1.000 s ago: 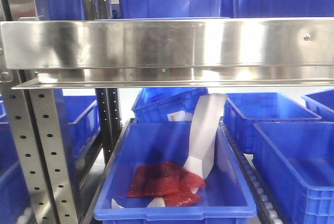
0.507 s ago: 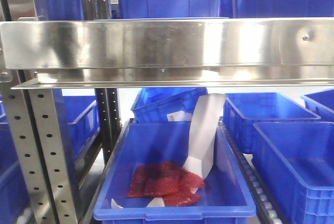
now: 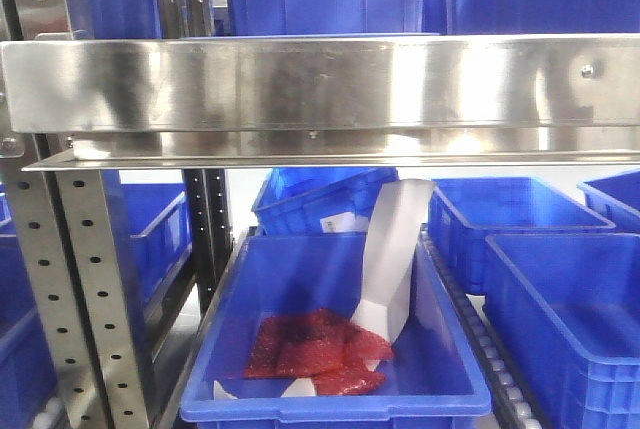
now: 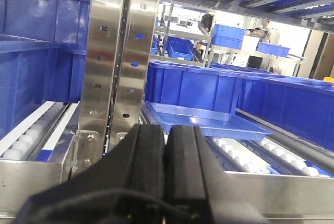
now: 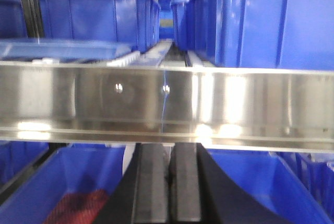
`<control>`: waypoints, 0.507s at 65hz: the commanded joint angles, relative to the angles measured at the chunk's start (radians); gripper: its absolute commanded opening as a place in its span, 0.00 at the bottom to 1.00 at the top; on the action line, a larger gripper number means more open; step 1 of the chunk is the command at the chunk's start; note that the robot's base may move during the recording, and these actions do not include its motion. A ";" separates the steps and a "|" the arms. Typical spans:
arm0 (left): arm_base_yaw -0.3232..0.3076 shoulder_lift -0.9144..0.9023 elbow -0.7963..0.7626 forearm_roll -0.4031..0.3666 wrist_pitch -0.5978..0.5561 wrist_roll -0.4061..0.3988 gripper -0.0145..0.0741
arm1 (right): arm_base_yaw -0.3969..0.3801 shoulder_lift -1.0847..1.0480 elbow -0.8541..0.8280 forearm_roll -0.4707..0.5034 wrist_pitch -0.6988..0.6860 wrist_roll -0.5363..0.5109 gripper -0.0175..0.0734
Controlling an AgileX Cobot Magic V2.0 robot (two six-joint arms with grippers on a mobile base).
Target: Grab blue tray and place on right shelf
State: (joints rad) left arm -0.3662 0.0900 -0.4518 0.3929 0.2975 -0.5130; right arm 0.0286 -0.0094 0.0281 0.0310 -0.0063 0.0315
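While both grippers sit shut, empty: tray [image 4: 209,119] on rollers [image 4: 245,161], beside upright [image 4: 112,57].
Left gripper [image 4: 166,166], right gripper [image 5: 168,190] before rail [image 5: 167,104]; tray's far edge in front of bin [image 4: 198,85].

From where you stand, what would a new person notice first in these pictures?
In the front view, the broad shiny steel rail of the right shelf crosses the whole picture. Below it, a deep blue bin holds red packets and a white paper strip. In the left wrist view, the light-blue tray lies on white rollers, beyond the closed left gripper.
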 commanded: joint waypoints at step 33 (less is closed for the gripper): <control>-0.003 0.012 -0.028 0.003 -0.072 -0.005 0.11 | -0.007 -0.022 -0.022 0.003 -0.083 -0.012 0.25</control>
State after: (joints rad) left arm -0.3662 0.0900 -0.4518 0.3929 0.2975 -0.5130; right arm 0.0286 -0.0094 0.0281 0.0331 -0.0054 0.0315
